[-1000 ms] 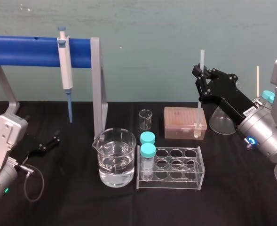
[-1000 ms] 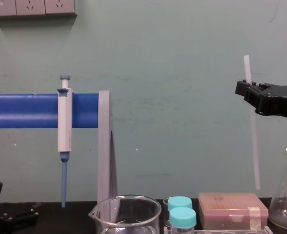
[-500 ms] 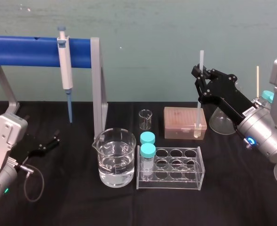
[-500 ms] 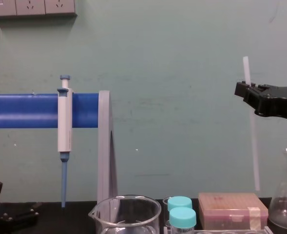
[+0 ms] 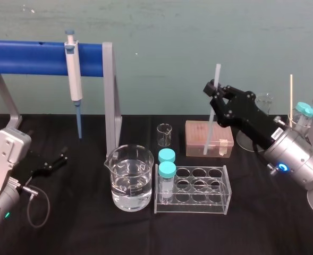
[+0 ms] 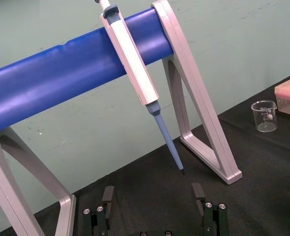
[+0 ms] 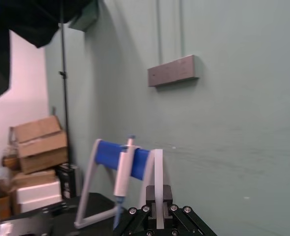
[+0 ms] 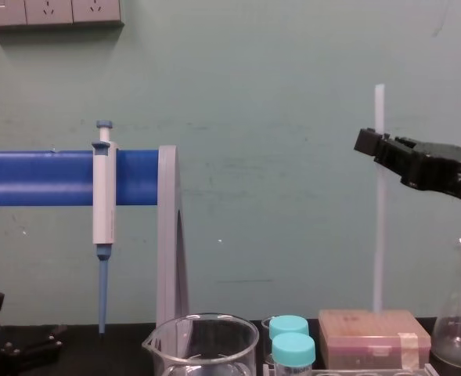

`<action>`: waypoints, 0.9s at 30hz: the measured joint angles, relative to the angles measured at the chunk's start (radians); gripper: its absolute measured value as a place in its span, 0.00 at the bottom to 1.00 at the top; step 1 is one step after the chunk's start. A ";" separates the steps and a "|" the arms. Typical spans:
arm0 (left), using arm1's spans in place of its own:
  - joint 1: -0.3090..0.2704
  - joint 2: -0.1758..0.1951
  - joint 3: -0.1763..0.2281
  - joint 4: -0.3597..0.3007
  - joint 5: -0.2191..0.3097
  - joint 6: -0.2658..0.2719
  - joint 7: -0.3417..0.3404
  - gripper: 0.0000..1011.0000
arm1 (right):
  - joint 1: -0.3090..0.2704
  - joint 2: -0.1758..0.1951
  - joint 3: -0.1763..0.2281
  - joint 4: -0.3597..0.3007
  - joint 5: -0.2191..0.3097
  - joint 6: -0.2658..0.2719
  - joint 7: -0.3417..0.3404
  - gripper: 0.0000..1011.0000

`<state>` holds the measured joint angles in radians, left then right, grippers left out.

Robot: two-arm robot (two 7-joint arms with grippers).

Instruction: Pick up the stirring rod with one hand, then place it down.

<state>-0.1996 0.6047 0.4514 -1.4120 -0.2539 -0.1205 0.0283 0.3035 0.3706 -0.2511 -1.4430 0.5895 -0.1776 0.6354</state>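
Right hand (image 5: 214, 96) pinches the thin, translucent white stirring rod (image 5: 209, 126) upright near its top; left hand (image 6: 153, 194) lies spread.

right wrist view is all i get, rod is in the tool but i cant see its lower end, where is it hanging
Observer: In the chest view the stirring rod hangs from the right tool, and its lower end lines up with the top edge of the pink tip box. I cannot tell if it touches.
Operator: straight or leaning
Observer: In the chest view it is upright, gripped near its top.
Operator: and the other arm
Observer: The left tool is parked low on the robot's left, open, facing the pipette hung on the blue bar.
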 joint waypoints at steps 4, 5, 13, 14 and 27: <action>0.000 0.000 0.000 0.000 0.000 0.000 0.000 0.99 | 0.008 0.004 -0.018 0.026 0.017 -0.010 0.031 0.07; 0.000 0.000 0.000 0.000 0.000 0.000 0.000 0.99 | 0.009 0.005 -0.022 0.033 0.017 -0.014 0.034 0.07; 0.000 0.000 0.000 0.000 0.000 0.000 0.000 0.99 | 0.028 0.013 -0.068 0.095 -0.020 -0.058 0.034 0.07; 0.000 0.000 0.000 0.000 0.000 0.000 0.000 0.99 | 0.029 0.014 -0.075 0.103 -0.030 -0.066 0.027 0.07; 0.000 0.000 0.000 0.000 0.000 0.000 0.000 0.99 | 0.037 0.010 -0.098 0.137 -0.048 -0.077 0.008 0.07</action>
<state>-0.1995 0.6047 0.4514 -1.4120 -0.2539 -0.1205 0.0283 0.3405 0.3806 -0.3496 -1.3059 0.5413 -0.2546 0.6439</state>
